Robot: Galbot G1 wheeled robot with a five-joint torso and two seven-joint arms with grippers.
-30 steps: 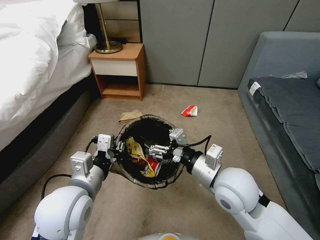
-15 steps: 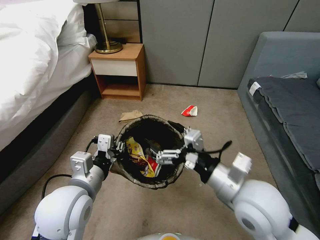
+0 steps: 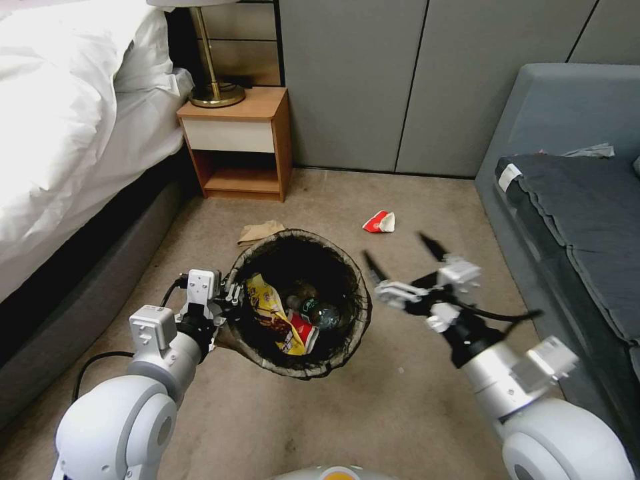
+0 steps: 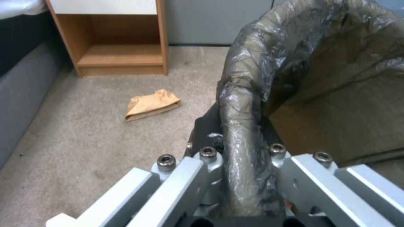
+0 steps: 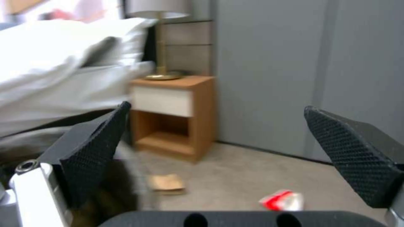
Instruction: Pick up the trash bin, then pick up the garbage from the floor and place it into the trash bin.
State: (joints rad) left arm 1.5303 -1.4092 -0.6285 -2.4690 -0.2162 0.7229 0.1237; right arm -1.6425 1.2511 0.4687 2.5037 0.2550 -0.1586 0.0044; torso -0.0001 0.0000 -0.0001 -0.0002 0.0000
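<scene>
Head view, trash bin (image 3: 347, 337) mouth up, left claw (image 3: 230, 297) pinching rim, right claw (image 3: 400, 257) spread beside it.

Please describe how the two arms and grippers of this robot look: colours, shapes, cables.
Both arms have rounded glossy white shells, silver cylindrical wrists and small white box modules, with black cables looping alongside. The left gripper is grey metal with visible bolts. The right gripper has slim black jaws with textured pads.

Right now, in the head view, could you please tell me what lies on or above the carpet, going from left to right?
Left gripper clamped on the rim → crumpled brown paper → round bin with dark liner → red-and-white crumpled wrapper → open right gripper.
</scene>
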